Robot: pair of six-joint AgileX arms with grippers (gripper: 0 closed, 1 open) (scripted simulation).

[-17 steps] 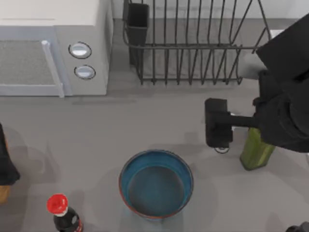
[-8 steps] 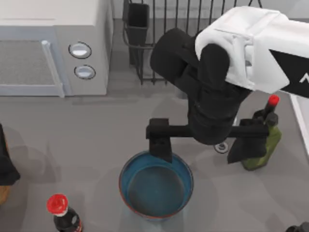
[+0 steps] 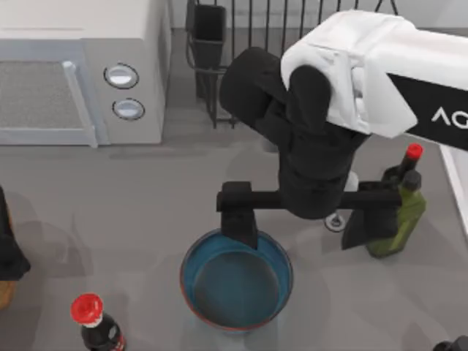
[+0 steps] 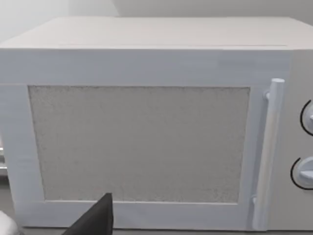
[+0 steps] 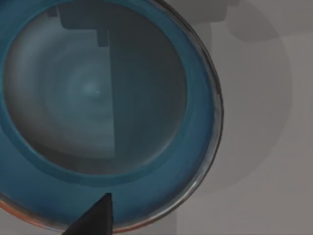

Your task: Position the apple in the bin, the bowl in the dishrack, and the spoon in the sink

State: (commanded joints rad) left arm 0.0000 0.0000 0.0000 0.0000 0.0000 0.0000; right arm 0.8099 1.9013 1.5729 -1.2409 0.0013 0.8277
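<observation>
Since a second ago, the right arm has swung in from the right side and now hangs over the middle of the table [image 3: 88,197]. In the last half second it has barely moved.

At the 9 o'clock edge, the left arm [image 3: 9,252] sits parked, facing the microwave [image 3: 80,73] at 10 o'clock. A dark bottle [image 3: 99,329] with a red cap stands at 7 o'clock.

The bowl [image 3: 236,281] sits on the table at 6 o'clock, and nothing is inside it. The dishrack [image 3: 219,88] is at 12 o'clock, well apart from the bowl.

The right gripper [image 3: 301,223] has its jaws spread very wide. One finger hangs over the bowl's 12 o'clock rim. The other is just beside the green bottle [image 3: 398,219] at 4 o'clock.

I think the bowl step is in hand, and the bowl is not held yet. Next, the gripper should go down so one finger is inside the rim and one outside, then pinch.

There is open table at the bowl's 9 o'clock and 3 o'clock sides. The green bottle is close to the outer finger, so it could get bumped. The way up to the dishrack looks open.
</observation>
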